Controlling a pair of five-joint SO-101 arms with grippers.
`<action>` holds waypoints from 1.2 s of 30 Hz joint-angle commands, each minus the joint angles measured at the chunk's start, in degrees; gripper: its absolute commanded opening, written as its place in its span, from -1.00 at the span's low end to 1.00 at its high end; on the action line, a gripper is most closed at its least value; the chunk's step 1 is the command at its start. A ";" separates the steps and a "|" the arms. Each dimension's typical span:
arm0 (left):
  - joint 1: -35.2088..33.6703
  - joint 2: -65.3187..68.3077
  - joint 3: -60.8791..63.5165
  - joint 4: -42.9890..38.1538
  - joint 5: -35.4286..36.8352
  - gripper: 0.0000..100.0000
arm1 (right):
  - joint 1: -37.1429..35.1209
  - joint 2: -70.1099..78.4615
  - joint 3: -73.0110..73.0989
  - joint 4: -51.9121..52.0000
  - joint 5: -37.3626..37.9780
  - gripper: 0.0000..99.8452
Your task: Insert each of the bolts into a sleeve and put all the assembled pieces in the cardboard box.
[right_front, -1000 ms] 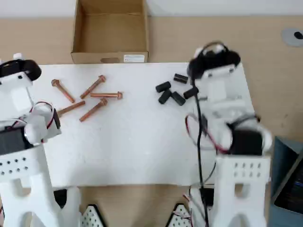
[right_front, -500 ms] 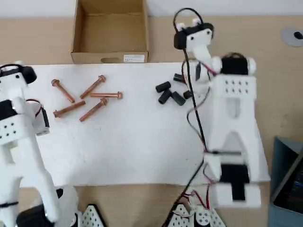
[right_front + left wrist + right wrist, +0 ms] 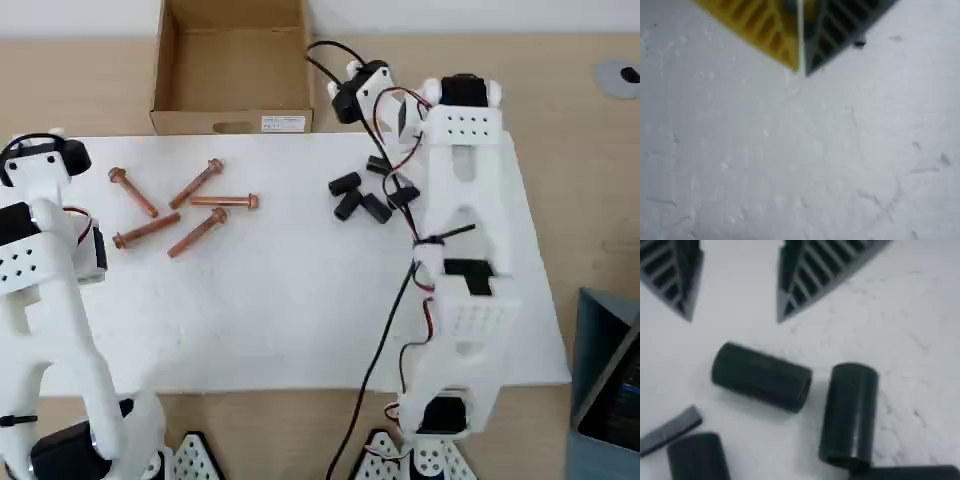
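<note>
My right arm (image 3: 465, 170) holds its jaws spread and empty just above the sleeves (image 3: 762, 376), one lying before the gap. From above, wires cross that cluster near the white sheet (image 3: 300, 300)'s far right corner. The bolts (image 3: 196, 232) lie far left, and the cardboard box (image 3: 232, 122) sits at the bench (image 3: 100, 80)'s far edge. My left arm (image 3: 40, 250)'s jaws are pinched together over bare sheet.

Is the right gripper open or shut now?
Open: the right gripper has its fingers apart, bare mat between them, nothing held.
</note>
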 commanded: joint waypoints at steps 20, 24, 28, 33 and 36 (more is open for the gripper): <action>0.44 0.04 -2.46 -0.70 -0.53 -0.99 | -4.26 19.47 -28.62 8.70 8.09 -0.58; 0.35 0.04 -2.46 -0.53 -0.53 -0.99 | -4.35 21.23 -28.62 7.91 8.00 -0.58; 0.26 0.04 -2.46 -0.44 -0.62 -0.99 | -4.18 22.99 -28.70 6.77 8.00 -0.58; 0.26 0.04 -2.46 -0.44 -0.62 -0.99 | -4.26 24.84 -28.70 3.96 8.00 -0.58; 0.26 0.04 -2.46 -0.44 -0.62 -0.99 | -4.18 25.54 -28.70 2.37 8.00 -0.58</action>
